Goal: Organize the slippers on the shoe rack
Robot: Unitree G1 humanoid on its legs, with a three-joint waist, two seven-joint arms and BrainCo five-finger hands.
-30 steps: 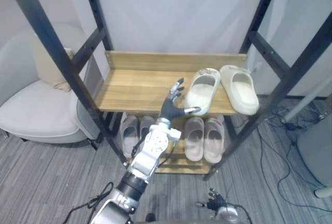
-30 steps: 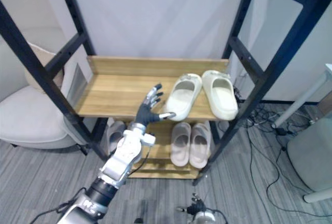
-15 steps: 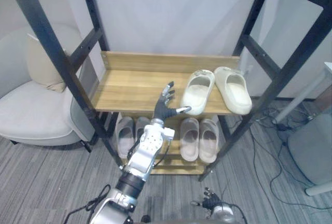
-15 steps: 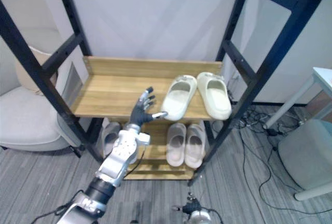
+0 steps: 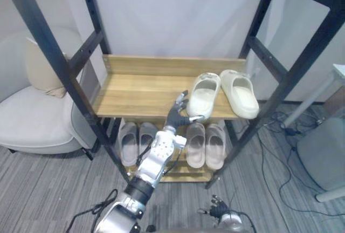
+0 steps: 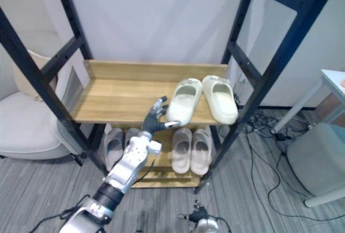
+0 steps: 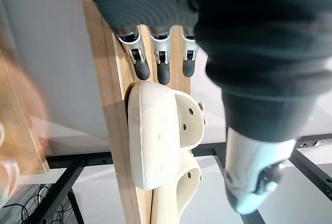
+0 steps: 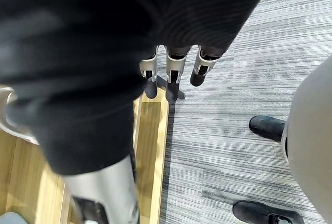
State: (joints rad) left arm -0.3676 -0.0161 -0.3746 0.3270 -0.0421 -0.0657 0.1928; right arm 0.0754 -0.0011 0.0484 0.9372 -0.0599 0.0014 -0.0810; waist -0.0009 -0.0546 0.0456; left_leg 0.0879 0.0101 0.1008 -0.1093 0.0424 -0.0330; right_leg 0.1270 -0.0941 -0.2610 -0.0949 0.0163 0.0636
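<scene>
Two cream slippers lie side by side on the wooden upper shelf [image 5: 135, 90] of the rack, toes toward the wall. The left cream slipper [image 5: 205, 94] is angled a little; the right cream slipper [image 5: 240, 91] lies beside it. My left hand [image 5: 176, 115] is open at the shelf's front edge, fingers [image 7: 162, 64] straight beside the left slipper's heel [image 7: 155, 141], thumb reaching across in front of that heel. On the lower shelf a grey pair and a taupe pair of slippers [image 5: 137, 140] [image 5: 206, 144] lie in a row. My right hand [image 5: 218, 210] hangs low, fingers [image 8: 174, 68] straight over the floor.
Black metal posts [image 5: 59, 66] [image 5: 291, 76] frame the rack on both sides. A pale armchair [image 5: 38, 120] with a cushion stands to the left. To the right are loose cables [image 5: 280, 136] on the grey carpet and a grey rounded seat [image 5: 323, 157].
The whole view has shifted a little. My left hand has drawn slightly closer to the left cream slipper's heel; the slippers lie as before.
</scene>
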